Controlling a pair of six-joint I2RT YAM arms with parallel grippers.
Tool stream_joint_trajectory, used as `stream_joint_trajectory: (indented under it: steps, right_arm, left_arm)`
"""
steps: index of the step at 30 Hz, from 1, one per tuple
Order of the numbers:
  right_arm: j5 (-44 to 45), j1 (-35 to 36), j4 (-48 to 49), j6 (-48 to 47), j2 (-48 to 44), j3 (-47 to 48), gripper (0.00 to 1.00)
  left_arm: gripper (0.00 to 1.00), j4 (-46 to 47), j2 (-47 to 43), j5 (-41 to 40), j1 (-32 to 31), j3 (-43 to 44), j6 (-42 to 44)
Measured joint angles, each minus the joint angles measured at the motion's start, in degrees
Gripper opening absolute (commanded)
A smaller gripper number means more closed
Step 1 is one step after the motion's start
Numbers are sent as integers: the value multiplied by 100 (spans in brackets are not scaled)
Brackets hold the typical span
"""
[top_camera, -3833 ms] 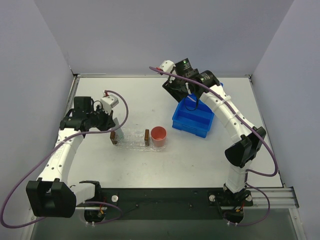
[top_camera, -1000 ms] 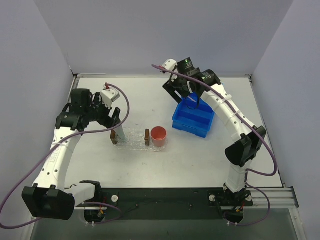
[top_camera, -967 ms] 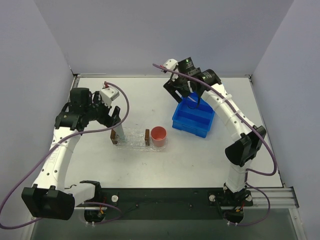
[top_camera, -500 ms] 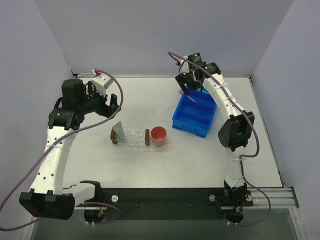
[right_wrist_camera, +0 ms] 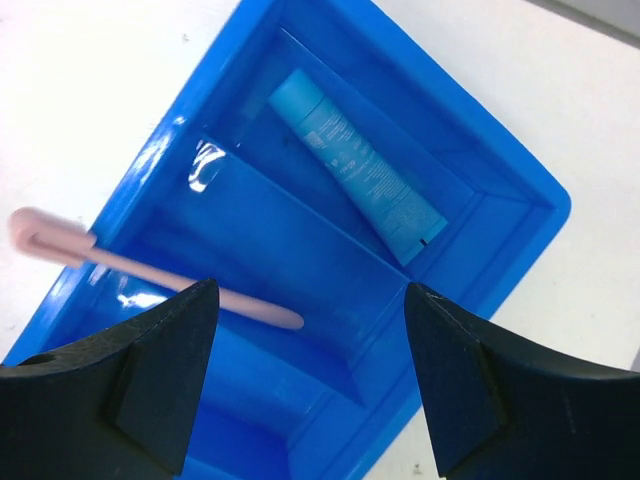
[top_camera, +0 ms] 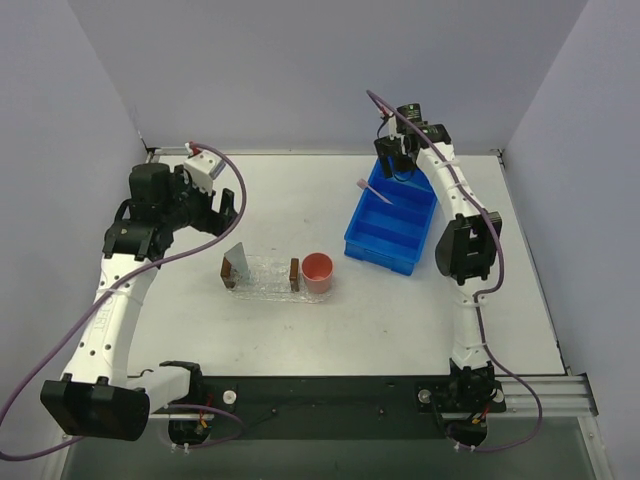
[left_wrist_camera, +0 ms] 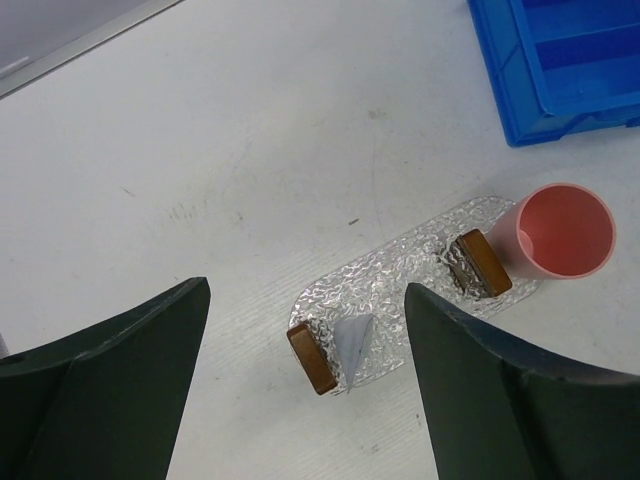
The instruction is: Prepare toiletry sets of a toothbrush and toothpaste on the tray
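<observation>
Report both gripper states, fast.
Left gripper: open, holding nothing.
Right gripper: open, holding nothing; the toothbrush lies loose below it.

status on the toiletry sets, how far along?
Done: the grey tube is on the tray, beside a brown block.
In hand: nothing. Both claws are open, the right claw above the bin, the left claw above the tray.
Left: the toothbrush and the blue tube lie in the bin, neither on the tray.
</observation>
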Motion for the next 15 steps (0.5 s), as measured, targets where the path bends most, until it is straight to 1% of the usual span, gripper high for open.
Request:
stream_joint_trajectory:
  steps: [6,15]
  right_arm:
    - [42,-157,107,199,544,254,69]
    - [-120,-280,177,374,837,367,68]
  left_arm:
    - [89,216,-118,-225,4,-396,162]
    - [89,361,-90,-472,24,-422,291]
